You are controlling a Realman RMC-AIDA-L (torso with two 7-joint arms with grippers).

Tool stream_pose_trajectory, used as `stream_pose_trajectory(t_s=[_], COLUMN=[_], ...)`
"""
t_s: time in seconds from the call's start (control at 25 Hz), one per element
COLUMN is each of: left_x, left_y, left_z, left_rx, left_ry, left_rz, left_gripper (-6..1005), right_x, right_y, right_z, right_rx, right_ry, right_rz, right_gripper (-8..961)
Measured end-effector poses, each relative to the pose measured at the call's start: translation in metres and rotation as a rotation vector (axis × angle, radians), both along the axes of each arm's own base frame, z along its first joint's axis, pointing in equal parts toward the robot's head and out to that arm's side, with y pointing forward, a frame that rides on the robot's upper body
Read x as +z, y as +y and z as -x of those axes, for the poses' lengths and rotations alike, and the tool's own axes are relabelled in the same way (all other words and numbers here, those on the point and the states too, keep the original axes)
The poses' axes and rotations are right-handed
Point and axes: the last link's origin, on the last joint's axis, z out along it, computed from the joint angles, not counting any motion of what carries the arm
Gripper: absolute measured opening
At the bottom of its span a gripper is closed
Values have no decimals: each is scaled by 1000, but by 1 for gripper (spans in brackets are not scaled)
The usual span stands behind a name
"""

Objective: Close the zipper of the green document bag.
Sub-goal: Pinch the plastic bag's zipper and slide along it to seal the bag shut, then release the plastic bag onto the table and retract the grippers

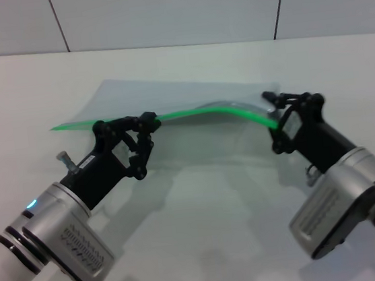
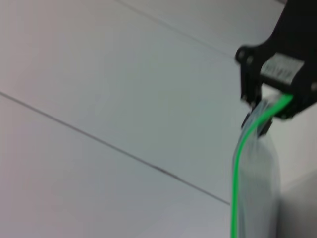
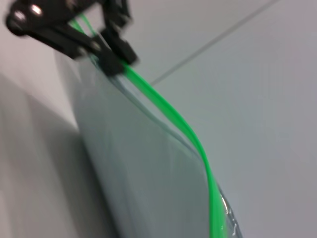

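Note:
The green document bag (image 1: 189, 94) is a pale translucent pouch whose near long edge is raised off the white table. Along that edge runs the bright green zipper (image 1: 191, 113), which bows upward between my two grippers. My left gripper (image 1: 149, 124) is shut on the strip left of its middle, and a short green end sticks out beyond it. My right gripper (image 1: 275, 119) is shut on the strip at its right end. The left wrist view shows the zipper (image 2: 237, 163) rising to the right gripper (image 2: 271, 110). In the right wrist view the zipper (image 3: 173, 116) runs to the left gripper (image 3: 106, 53). The slider tab cannot be made out.
The white table (image 1: 239, 236) spreads out in front of the bag, between my two forearms. A tiled wall (image 1: 172, 6) stands behind the table's far edge. No other objects are in view.

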Motion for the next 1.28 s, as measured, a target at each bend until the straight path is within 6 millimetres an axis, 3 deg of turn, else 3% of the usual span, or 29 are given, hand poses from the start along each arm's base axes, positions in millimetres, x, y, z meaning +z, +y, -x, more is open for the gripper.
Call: stream_pose_trajectory(t_s=[0.56, 0.84, 1.24, 1.28], left_x=[10, 12, 18, 19], left_y=[-1, -2, -2, -2], left_z=[5, 5, -8, -10], left_rx=[26, 27, -8, -14], left_ry=[-39, -45, -170, -193], left_rz=[-59, -68, -49, -45], left_gripper=[92, 98, 107, 161], right_x=[45, 54, 86, 88], right_y=[1, 0, -3, -3], right_z=[-41, -49, -52, -51], right_rx=[-92, -118, -161, -163], right_ry=[124, 142, 285, 299], right_rz=[-179, -226, -462, -475], right_gripper=[53, 51, 29, 49])
